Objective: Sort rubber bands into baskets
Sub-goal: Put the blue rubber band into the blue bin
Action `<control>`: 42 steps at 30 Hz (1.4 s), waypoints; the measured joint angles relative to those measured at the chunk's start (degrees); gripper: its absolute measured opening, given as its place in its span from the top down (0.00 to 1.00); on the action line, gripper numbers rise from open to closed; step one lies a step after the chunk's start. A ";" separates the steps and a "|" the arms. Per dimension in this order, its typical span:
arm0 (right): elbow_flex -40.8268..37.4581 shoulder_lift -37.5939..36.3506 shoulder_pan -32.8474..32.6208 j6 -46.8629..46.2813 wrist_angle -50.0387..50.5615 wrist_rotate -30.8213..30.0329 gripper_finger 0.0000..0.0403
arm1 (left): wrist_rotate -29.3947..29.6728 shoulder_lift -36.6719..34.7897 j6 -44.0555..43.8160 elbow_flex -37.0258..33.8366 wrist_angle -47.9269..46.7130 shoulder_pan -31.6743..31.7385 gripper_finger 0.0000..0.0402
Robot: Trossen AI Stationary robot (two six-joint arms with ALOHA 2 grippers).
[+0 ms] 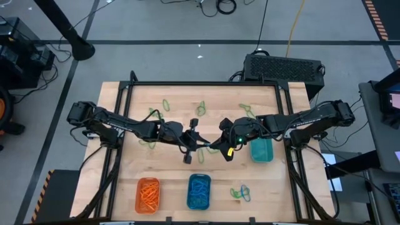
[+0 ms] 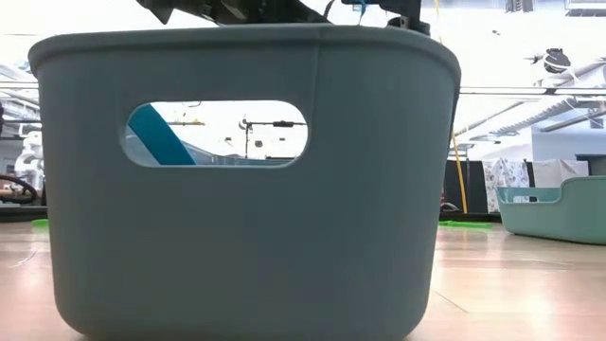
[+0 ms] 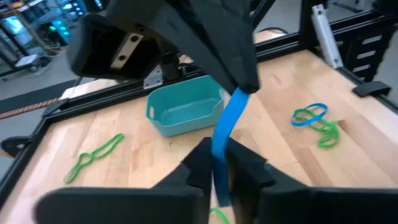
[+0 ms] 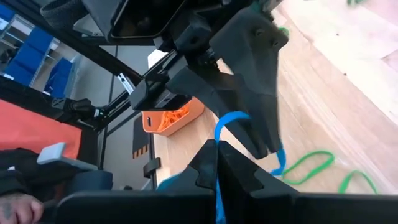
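My two grippers meet over the table's middle, the left gripper (image 1: 189,147) coming from the left and the right gripper (image 1: 223,147) from the right. Both are shut on one blue rubber band (image 3: 225,127), which runs between them above the wood. The orange basket (image 1: 148,194) and the blue basket (image 1: 199,191), both holding bands, stand near the front edge. The teal basket (image 1: 261,150) stands just right of the right gripper. Loose green bands (image 1: 165,104) lie on the far half of the table. My left gripper pinches one end of the blue band (image 3: 217,177) between its two fingers (image 3: 198,167), coming level from the table's left. The band runs up from them as a slack, curved strip, clear of the table. My right gripper pinches the band's other end (image 4: 217,157) between its two fingers (image 4: 239,171), coming level from the table's right. The band loops from there to the left gripper's fingers (image 4: 258,93), lifted clear of the wood.
A green and a blue band (image 1: 241,192) lie tangled near the front right. More green bands lie at the far middle (image 1: 201,110) and far right (image 1: 248,111). A black frame (image 1: 206,84) edges the table. In the low view a basket wall (image 2: 246,218) fills the picture.
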State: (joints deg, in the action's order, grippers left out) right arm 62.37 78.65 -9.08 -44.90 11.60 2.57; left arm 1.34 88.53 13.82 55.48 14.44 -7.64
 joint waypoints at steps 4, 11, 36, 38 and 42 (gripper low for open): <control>0.00 0.00 -0.02 1.00 0.13 0.00 1.00 | -1.31 0.00 -1.04 0.00 -0.57 0.00 0.98; 0.00 0.00 0.04 3.41 0.55 0.00 0.93 | -1.50 0.00 -3.03 0.00 -0.63 0.00 0.99; 0.00 0.00 -3.39 -5.21 8.66 -1.39 0.51 | -4.25 0.63 -9.07 -0.04 -10.53 -12.00 1.00; 0.00 0.00 -5.43 -7.72 8.70 -3.44 0.51 | -4.26 1.69 -9.07 -0.14 -10.41 -13.03 1.00; 0.00 0.00 -11.06 -11.65 9.45 -7.08 0.51 | -4.37 5.64 -10.12 -0.15 -6.77 -15.46 1.00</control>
State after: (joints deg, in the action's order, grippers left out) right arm 62.37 78.65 -20.14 -56.55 21.04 -4.51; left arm -3.03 94.18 3.70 55.33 7.67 -23.10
